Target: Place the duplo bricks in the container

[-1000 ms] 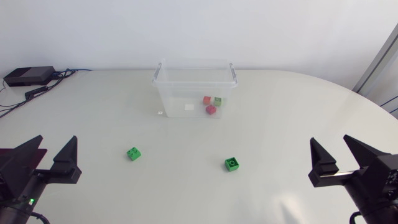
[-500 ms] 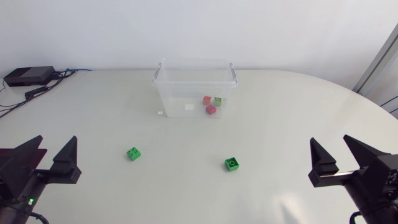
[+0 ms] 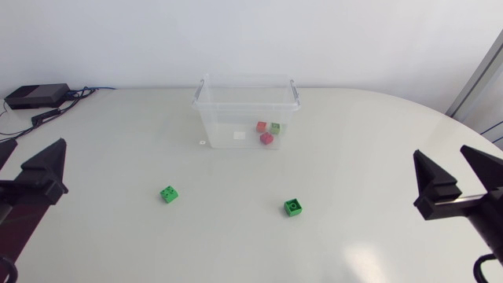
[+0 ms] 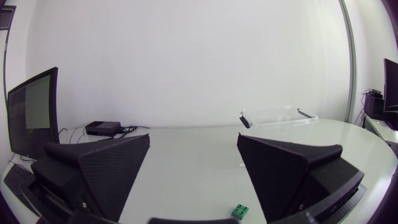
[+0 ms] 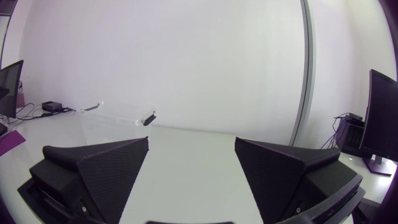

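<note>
White table (image 3: 354,157): container (image 3: 228,127), 2 green bricks (image 3: 169,193) (image 3: 293,207)

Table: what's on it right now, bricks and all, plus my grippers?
Container: one, clear plastic, far middle of the table.
Red duplo bricks: two, inside the container, second at.
Green duplo brick: one, inside the container, beside the red ones.
Loose green duplo bricks: two, on the table nearer the arms, second at.
Small white object: one, beside the container.
Black box: one, with cables, far left corner.
Table: one, white.
Left gripper: black, open, empty.
Right gripper: black, open, empty.
</note>
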You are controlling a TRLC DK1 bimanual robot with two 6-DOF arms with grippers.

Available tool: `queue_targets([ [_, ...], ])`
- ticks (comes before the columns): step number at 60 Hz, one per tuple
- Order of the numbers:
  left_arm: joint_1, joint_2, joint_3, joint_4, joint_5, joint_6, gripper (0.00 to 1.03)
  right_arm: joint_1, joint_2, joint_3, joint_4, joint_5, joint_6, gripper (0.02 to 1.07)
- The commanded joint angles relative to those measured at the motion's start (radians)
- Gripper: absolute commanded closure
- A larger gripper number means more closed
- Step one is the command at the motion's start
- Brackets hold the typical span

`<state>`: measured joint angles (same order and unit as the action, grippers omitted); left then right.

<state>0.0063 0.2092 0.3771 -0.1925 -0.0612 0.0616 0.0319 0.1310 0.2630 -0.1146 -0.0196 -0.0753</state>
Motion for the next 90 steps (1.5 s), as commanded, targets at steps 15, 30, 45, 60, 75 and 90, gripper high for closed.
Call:
queue_targets([
  [15, -0.049, 0.387, 0.279, -0.211, 0.004, -0.036, 0.07, 0.025, 0.254, 0.202, -0.112, -0.009, 0.04, 0.07],
  [30, -0.068, 0.688, 0.408, -0.323, 0.011, 0.052, 0.07, 0.077, 0.414, 0.34, -0.249, -0.04, 0.115, 0.07],
  [45, -0.108, 0.914, 0.468, -0.377, 0.072, 0.208, 0.07, 0.146, 0.544, 0.436, -0.318, -0.033, 0.2, 0.07],
  [60, -0.166, 1.139, 0.529, -0.377, 0.08, 0.287, 0.07, 0.204, 0.731, 0.562, -0.47, -0.013, 0.22, 0.07],
  [75, -0.158, 1.355, 0.592, -0.378, 0.095, 0.406, 0.07, 0.229, 0.897, 0.633, -0.605, -0.137, 0.098, 0.07],
  [90, -0.175, 1.483, 0.64, -0.38, 0.1, 0.458, 0.1, 0.298, 1.053, 0.662, -0.58, -0.178, 0.134, 0.07],
])
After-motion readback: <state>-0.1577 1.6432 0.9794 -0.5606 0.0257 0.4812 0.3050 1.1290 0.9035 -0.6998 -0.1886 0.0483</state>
